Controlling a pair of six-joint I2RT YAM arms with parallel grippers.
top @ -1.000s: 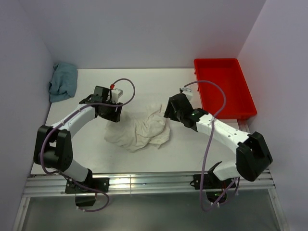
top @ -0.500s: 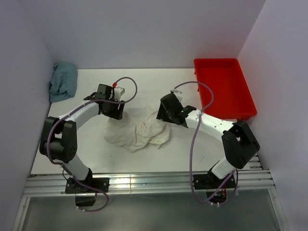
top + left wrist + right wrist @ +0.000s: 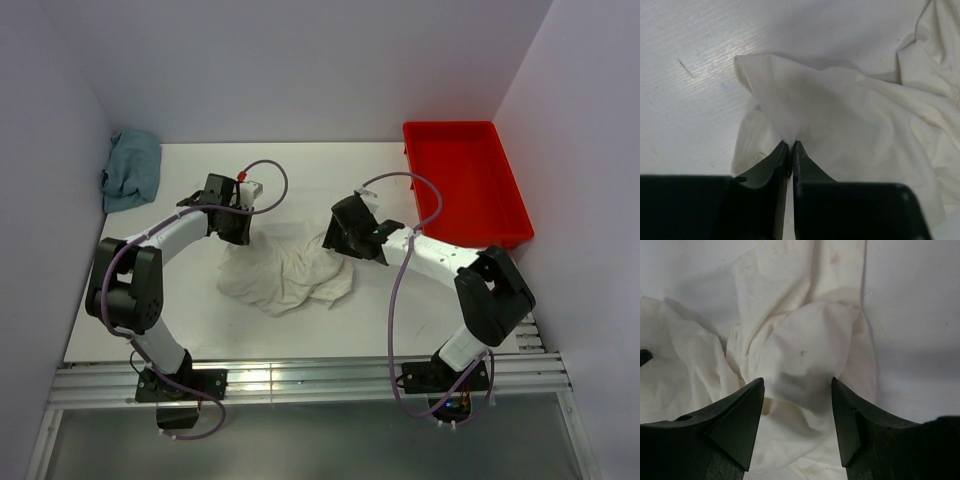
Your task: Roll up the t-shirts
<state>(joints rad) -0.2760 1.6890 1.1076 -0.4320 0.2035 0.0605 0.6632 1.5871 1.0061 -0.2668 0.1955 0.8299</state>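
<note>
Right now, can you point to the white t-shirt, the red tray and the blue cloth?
white t-shirt (image 3: 285, 275), top external view, middle of the crumpled heap.
red tray (image 3: 470, 170), top external view, bare floor inside it.
blue cloth (image 3: 132, 168), top external view, centre of the bunched cloth in the far left corner.

At the centre of the table (image 3: 300, 170), a t-shirt (image 3: 288, 275). At its 11 o'clock edge, the left gripper (image 3: 236, 238), touching the cloth; at its 1 o'clock edge, the right gripper (image 3: 336, 240), over the cloth. At the table's 2 o'clock corner, a tray (image 3: 465, 185); at 10 o'clock, on the table's edge, a cloth bundle (image 3: 131, 168).
</note>
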